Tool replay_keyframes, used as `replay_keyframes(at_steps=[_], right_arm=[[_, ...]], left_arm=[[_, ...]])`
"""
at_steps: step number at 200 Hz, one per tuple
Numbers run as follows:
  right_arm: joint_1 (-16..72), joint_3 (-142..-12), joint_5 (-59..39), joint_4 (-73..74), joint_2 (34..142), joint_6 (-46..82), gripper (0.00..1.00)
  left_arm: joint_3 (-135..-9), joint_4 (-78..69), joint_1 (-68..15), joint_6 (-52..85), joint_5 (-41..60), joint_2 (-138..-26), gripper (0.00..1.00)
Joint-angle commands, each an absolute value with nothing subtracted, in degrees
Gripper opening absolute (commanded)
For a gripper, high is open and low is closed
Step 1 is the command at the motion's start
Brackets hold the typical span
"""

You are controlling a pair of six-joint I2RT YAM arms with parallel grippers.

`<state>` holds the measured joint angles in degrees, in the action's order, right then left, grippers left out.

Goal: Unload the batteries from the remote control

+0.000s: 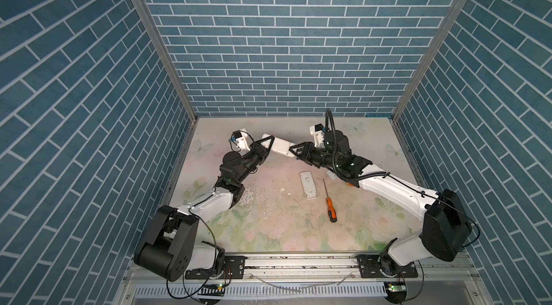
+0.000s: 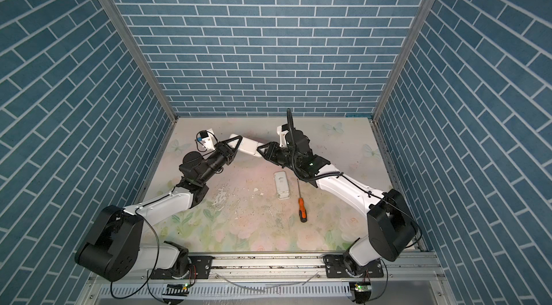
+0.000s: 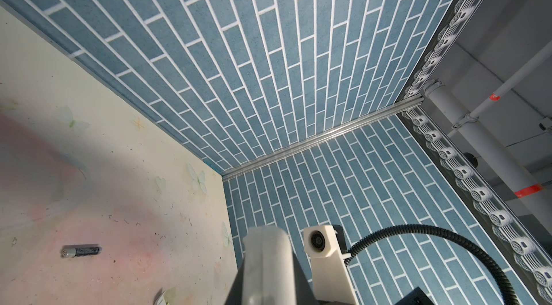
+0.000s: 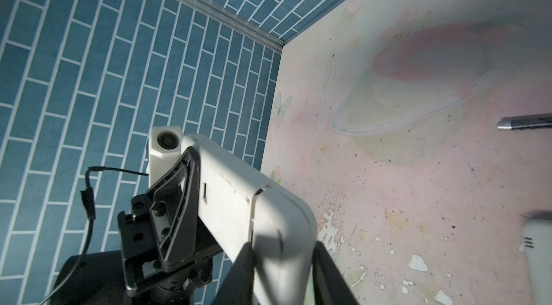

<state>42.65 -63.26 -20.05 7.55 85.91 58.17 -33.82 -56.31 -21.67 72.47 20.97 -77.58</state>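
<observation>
Gripping one end, my left pincer [image 1: 268, 142] holds the remote, my right pincer [image 1: 294, 151] part open around the other end, at centre in both top views. Left wrist: one battery [image 3: 81, 251] lies loose, lower left. Right wrist: battery [image 4: 525, 123] at right edge; others probably not yet out.

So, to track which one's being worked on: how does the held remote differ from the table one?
The held remote is raised, clamped in the left claw only, the right claw part open at its other end; the table remote lies flat, untouched. The held remote runs crosswise; the table remote points front to back. Both white.
</observation>
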Motion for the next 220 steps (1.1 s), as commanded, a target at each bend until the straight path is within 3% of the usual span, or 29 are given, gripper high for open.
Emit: replay_keyframes(at_steps=[1,64,155,220], right_arm=[[43.1,-64.6,-20.7,7.6,85.2,56.5,0.41],[43.0,-66.1,-19.9,3.8,84.2,55.2,0.37],[43.1,-66.3,-18.6,0.3,83.5,53.9,0.39],[42.9,-66.0,-19.8,1.4,86.0,54.8,0.15]], left_arm=[[-33.8,-58.4,-22.2,71.6,22.8,-77.5,0.0],[-33.0,-56.7,-22.2,68.9,22.4,-77.9,0.0],[-35.2,-48.0,-22.2,61.1,23.0,-77.0,0.0],[-33.8,-51.3,-22.2,62.6,22.8,-78.0,0.0]])
